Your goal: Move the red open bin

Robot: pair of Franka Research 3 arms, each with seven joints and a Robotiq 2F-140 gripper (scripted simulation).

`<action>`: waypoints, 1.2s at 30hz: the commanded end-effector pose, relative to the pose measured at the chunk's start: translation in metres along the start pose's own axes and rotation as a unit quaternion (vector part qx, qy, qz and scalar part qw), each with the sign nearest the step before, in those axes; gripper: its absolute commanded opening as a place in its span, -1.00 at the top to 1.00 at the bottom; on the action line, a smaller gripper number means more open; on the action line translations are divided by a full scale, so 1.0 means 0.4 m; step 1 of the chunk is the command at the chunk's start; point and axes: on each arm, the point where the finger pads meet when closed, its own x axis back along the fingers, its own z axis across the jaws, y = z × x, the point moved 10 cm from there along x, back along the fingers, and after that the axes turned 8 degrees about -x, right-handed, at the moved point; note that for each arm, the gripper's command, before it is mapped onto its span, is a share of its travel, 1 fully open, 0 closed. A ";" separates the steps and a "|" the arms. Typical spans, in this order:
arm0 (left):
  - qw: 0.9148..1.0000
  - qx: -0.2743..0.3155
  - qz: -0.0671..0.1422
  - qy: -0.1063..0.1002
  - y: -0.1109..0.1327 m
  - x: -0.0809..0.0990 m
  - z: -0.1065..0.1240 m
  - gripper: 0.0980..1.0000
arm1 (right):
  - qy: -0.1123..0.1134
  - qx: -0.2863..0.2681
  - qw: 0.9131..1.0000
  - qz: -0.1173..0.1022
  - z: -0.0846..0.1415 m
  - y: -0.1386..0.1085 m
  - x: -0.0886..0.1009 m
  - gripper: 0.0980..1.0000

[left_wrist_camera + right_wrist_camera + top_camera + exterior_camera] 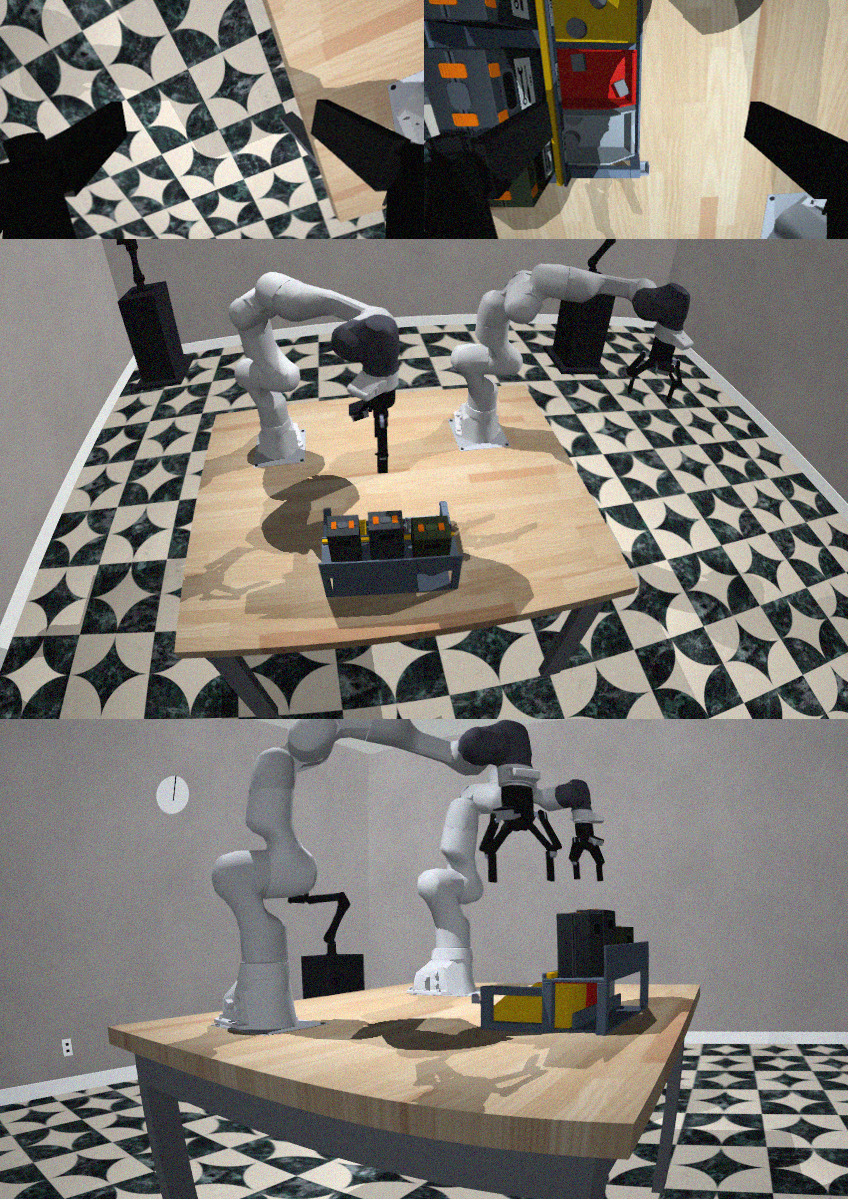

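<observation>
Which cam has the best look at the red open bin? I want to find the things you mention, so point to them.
Right wrist: looks down into the red open bin (595, 75) (590, 994), showing both grey parts and its neighbours, yellow and grey bins. Exterior catches only a red sliver behind the yellow bin (518, 1010) (595, 35). Top and left wrist don't show it.
</observation>
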 end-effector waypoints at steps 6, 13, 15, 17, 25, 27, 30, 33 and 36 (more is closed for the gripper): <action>0.996 0.085 0.001 0.004 0.092 0.002 0.010 -1.00 | -0.008 -0.009 1.000 -0.010 -0.015 0.014 -0.132 -1.00; 0.990 0.139 0.001 0.005 0.175 0.007 0.021 -1.00 | -0.008 -0.009 1.000 -0.010 -0.017 0.018 -0.264 -1.00; 0.988 0.154 0.001 0.005 0.199 0.009 0.025 -1.00 | -0.008 -0.009 1.000 -0.010 -0.018 0.018 -0.281 -1.00; 0.985 0.170 0.001 0.005 0.223 0.011 0.030 -1.00 | -0.008 -0.009 1.000 -0.010 -0.018 0.018 -0.289 -1.00; 0.974 0.228 0.000 0.006 0.310 0.016 0.050 -1.00 | -0.008 -0.009 1.000 -0.010 -0.018 0.018 -0.290 -1.00; 0.970 0.243 0.000 0.007 0.334 0.018 0.057 -1.00 | -0.008 -0.009 1.000 -0.010 -0.018 0.018 -0.290 -1.00; 0.964 0.267 0.000 0.007 0.369 0.020 0.067 -1.00 | -0.008 -0.009 1.000 -0.010 -0.018 0.018 -0.290 -1.00; 0.957 0.290 0.000 0.007 0.404 0.023 0.079 -1.00 | -0.008 -0.009 1.000 -0.010 -0.018 0.018 -0.290 -1.00; 0.950 0.314 0.000 0.008 0.439 0.025 0.091 -1.00 | -0.008 -0.009 1.000 -0.010 -0.018 0.018 -0.290 -1.00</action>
